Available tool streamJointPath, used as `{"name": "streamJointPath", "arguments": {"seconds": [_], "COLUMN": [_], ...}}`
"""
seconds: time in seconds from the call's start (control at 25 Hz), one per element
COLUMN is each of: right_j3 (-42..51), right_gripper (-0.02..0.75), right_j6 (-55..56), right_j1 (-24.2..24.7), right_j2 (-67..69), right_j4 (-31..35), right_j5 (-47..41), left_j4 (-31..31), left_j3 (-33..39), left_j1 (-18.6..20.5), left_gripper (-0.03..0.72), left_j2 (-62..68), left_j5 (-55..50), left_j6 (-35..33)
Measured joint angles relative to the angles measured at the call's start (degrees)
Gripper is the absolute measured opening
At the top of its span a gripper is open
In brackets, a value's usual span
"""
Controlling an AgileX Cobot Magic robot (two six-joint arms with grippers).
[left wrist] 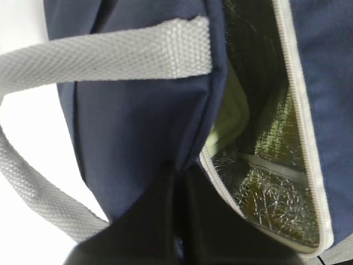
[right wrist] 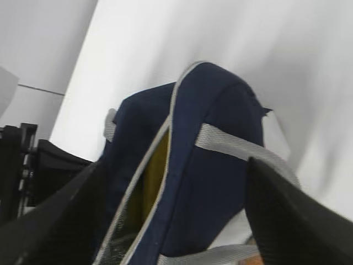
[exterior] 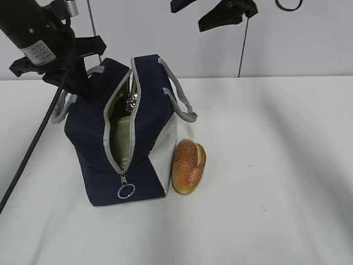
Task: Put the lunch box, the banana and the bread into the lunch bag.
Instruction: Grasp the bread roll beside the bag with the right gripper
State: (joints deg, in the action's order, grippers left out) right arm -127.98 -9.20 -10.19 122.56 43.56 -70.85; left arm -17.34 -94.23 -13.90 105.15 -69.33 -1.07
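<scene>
The navy lunch bag (exterior: 94, 138) stands left of centre with its zipper open. Inside it the sage-green lid of the lunch box (exterior: 122, 141) shows, and its pale edge (left wrist: 229, 118) appears against the foil lining. The bread (exterior: 188, 165) lies on the table against the bag's white side panel. My left gripper (exterior: 85, 83) is shut on the bag's far left rim, beside a grey handle (left wrist: 110, 55). My right gripper (exterior: 207, 14) hangs open well above the bag, nothing between its fingers (right wrist: 298, 221). A yellow strip (right wrist: 153, 171) inside the opening may be the banana; I cannot tell.
The white table (exterior: 276, 165) stretches to the right of the bread. The zipper's metal ring pull (exterior: 126, 191) hangs at the bag's near end. A black cable (exterior: 33, 143) runs down from the left arm along the bag's left side.
</scene>
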Motion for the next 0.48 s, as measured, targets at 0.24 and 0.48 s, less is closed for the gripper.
{"name": "streamJointPath", "arguments": {"seconds": [0.24, 0.48], "right_j3": [9.9, 33.3], "right_gripper": [0.588, 0.588], "right_j6": [0.5, -0.2], "right_j1": [0.1, 0.1], "right_j2": [-7.6, -17.7], "right_j4": [-9.5, -10.4], "right_j5": [0.0, 7.7], "left_j4": [0.0, 0.0], "left_j3": [0.0, 0.0], "left_j1": [0.0, 0.0], "left_gripper": [0.000, 0.000], "left_j2": [0.0, 0.0], "left_j5": [-0.1, -0.2], "left_j6": [0.0, 0.0]}}
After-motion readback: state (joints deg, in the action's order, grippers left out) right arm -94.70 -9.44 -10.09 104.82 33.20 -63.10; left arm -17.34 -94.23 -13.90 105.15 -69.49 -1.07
